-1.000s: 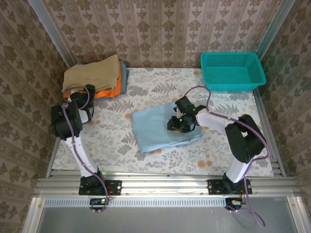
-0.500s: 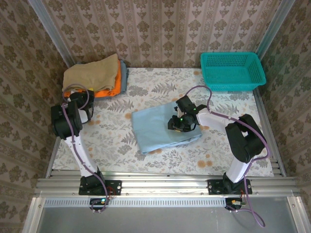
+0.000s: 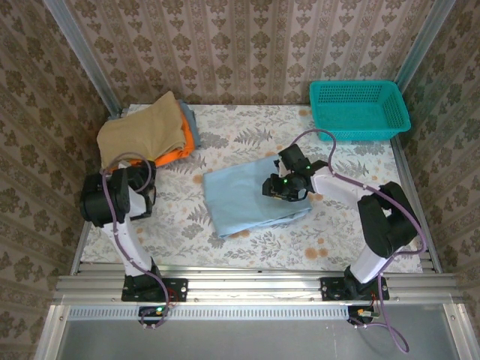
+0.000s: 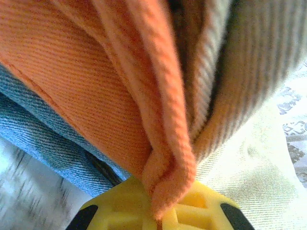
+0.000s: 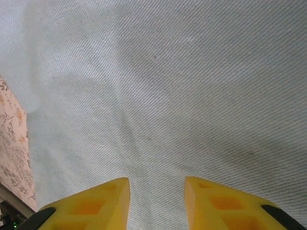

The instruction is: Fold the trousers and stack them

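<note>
Flowery cloth covers the table (image 3: 180, 217), and the walls (image 3: 247, 45) around it have brown patterned paper. At the far right corner sits a green basket (image 3: 360, 127).

The pale blue trousers (image 3: 240, 196) lie folded flat near the middle of the table, well apart from the basket. The right gripper (image 5: 157, 191) is over the right part of the trousers. Its two yellow fingers (image 5: 91, 203) stand apart, and nothing is between them (only blue cloth shows below).

At the far left corner there is a pile of folded clothes. A tan garment (image 3: 142, 131) is on top. An orange garment (image 3: 169, 156) is under it, and a blue denim one (image 4: 43, 143) is at the bottom.

The left gripper (image 4: 158, 218) is at the near edge of that pile. Its fingers are squeezed together on a fold of the orange garment, and the fold sticks up from between the yellow tips. The tan garment hangs close beside the orange fold.
</note>
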`<state>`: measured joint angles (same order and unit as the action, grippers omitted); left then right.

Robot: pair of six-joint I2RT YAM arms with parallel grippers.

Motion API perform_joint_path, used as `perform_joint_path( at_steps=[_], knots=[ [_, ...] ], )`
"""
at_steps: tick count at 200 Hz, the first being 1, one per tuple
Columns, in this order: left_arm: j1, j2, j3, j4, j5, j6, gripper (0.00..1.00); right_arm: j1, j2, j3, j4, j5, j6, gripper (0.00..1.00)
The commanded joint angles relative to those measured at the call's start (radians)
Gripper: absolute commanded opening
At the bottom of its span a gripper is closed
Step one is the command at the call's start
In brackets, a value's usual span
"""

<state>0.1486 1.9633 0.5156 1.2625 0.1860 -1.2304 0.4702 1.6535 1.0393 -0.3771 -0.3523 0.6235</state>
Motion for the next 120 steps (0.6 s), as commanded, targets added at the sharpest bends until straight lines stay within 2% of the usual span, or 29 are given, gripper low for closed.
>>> perform_joint_path(
  at_steps=[1,50,75,84,98,104,108,111,114,120],
  knots=[
    [-0.029,0.024,-0.126,0.027,0.008,-0.047,0.0,-0.008,-0.045,-0.02,0.0,-0.021,-0.022,0.37],
    [-0.08,-0.074,-0.208,0.007,0.01,-0.038,0.0,-0.016,-0.083,-0.012,-0.018,-0.017,-0.028,0.37],
    [-0.115,-0.141,-0.228,-0.072,0.01,-0.016,0.01,-0.017,-0.094,0.003,-0.029,-0.012,-0.029,0.37],
    [-0.115,-0.158,-0.246,-0.073,0.002,-0.006,0.2,-0.019,-0.097,0.013,-0.038,-0.01,-0.032,0.37],
    [-0.099,-0.182,-0.269,-0.061,-0.003,-0.008,0.59,-0.022,-0.103,0.03,-0.056,-0.006,-0.04,0.39],
    [-0.089,-0.198,-0.274,-0.067,0.004,-0.01,0.73,-0.024,-0.107,0.038,-0.064,-0.004,-0.044,0.4],
    [-0.082,-0.208,-0.279,-0.071,0.006,-0.012,0.88,-0.026,-0.111,0.043,-0.068,-0.001,-0.048,0.41],
    [-0.077,-0.216,-0.282,-0.072,0.008,-0.012,0.95,-0.028,-0.113,0.047,-0.074,0.0,-0.052,0.42],
    [-0.073,-0.225,-0.284,-0.072,0.012,-0.009,0.99,-0.028,-0.117,0.052,-0.079,0.0,-0.056,0.43],
    [-0.065,-0.249,-0.288,-0.083,0.02,-0.007,1.0,-0.032,-0.12,0.064,-0.095,0.003,-0.069,0.45]
  ],
)
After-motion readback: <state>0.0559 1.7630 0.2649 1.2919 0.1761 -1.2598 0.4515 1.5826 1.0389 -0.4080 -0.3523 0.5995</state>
